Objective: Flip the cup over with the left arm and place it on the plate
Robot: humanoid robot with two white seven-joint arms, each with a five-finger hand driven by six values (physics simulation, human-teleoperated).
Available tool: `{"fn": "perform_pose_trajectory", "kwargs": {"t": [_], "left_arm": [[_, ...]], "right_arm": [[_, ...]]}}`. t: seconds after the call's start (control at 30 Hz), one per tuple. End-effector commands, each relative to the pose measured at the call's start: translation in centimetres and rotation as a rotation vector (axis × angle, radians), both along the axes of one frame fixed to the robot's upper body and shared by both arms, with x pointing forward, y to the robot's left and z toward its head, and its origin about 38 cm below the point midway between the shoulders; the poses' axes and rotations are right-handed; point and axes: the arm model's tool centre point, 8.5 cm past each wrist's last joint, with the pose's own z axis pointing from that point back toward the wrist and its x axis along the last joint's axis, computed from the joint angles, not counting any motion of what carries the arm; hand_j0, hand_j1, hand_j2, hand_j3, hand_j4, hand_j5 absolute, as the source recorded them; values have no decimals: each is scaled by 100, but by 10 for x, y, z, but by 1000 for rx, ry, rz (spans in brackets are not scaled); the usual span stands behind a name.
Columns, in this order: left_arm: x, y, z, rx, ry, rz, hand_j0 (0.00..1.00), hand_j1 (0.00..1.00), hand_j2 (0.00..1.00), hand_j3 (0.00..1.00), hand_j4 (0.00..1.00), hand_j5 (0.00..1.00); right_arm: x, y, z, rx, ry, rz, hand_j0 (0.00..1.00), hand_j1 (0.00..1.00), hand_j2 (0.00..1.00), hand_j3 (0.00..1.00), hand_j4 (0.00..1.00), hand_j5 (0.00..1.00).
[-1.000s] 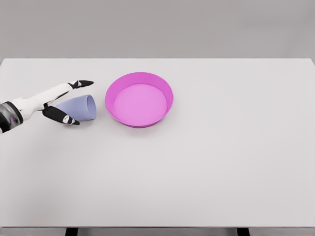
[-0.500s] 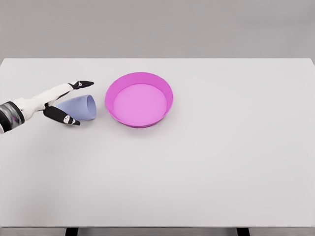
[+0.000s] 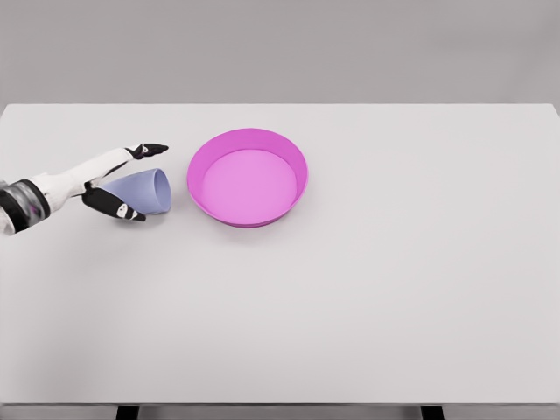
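Head view: pale lilac plastic cup (image 3: 140,192) lies on its side w/ mouth toward the shallow round magenta plate (image 3: 248,177), just left of the plate and apart from it. Left hand (image 3: 107,182) straddles the cup's closed end, fingers (image 3: 147,150) spread, thumb near side, not yet clamped—prob. framing a grasp for the flip; right arm not in view.

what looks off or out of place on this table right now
The lavender cup lies on its side on the white table, mouth towards the pink plate, not upright. The left robot hand brackets it with fingers spread. Nothing looks spilled or damaged.
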Motion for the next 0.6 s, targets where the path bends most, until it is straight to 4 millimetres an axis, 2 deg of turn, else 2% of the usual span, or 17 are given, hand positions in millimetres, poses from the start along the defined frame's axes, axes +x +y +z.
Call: {"fn": "perform_pose_trajectory", "kwargs": {"t": [0.0, 0.27, 0.33, 0.37, 0.4, 0.43, 0.57], "left_arm": [[1, 1, -3, 4, 15, 10, 98, 98, 98, 98, 98, 98], [0, -2, -12, 28, 66, 20, 94, 94, 94, 94, 94, 94], [0, -1, -14, 21, 86, 38, 85, 85, 85, 85, 85, 85], [-1, -1, -14, 18, 89, 39, 79, 79, 79, 79, 79, 79], [-1, -2, -13, 14, 89, 34, 67, 67, 67, 67, 67, 67], [-1, -1, -13, 12, 92, 38, 63, 63, 63, 63, 63, 63], [-2, 1, -14, 13, 96, 41, 60, 60, 60, 60, 60, 60]], "right_arm": [[0, 0, 0, 0, 0, 0, 100, 100, 100, 100, 100, 100], [0, 0, 0, 0, 0, 0, 100, 100, 100, 100, 100, 100], [0, 0, 0, 0, 0, 0, 100, 100, 100, 100, 100, 100], [0, 0, 0, 0, 0, 0, 100, 100, 100, 100, 100, 100], [0, 0, 0, 0, 0, 0, 100, 100, 100, 100, 100, 100], [0, 0, 0, 0, 0, 0, 100, 100, 100, 100, 100, 100], [0, 0, 0, 0, 0, 0, 100, 100, 100, 100, 100, 100]]}}
